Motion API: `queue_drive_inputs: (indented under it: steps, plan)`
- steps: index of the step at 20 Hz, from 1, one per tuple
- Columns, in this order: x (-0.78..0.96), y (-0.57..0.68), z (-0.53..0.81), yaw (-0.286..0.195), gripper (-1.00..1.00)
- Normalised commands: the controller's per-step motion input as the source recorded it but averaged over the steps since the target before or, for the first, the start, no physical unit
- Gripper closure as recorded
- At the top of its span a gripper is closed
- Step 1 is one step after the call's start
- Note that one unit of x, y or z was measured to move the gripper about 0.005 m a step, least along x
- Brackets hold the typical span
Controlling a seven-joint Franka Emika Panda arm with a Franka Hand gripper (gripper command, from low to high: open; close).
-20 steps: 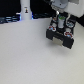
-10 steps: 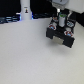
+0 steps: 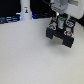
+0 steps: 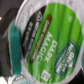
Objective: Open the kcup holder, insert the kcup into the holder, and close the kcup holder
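In the exterior view, the dark boxy kcup holder stands on the white table at the back right. My gripper hangs right above it, with a bit of green showing between the fingers. The wrist view is almost filled by the kcup, a white pod with a green printed top, held close to the camera. A teal fingertip presses against its side. A sliver of the other finger shows at the right edge. Whether the holder's drawer is open cannot be told from this blurred view.
A tall white bottle-like post stands at the back on the exterior view's left, in front of dark equipment. The white tabletop spreads out toward the front.
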Motion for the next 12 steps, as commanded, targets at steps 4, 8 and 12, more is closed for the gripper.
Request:
queue_drive_inputs:
  steps: [4, 8, 12]
  plan:
    - [0.06, 0.19, -0.20, 0.006, 1.00]
    - [0.06, 0.19, -0.05, 0.025, -1.00]
    - [0.07, 0.18, 0.00, 0.033, -1.00]
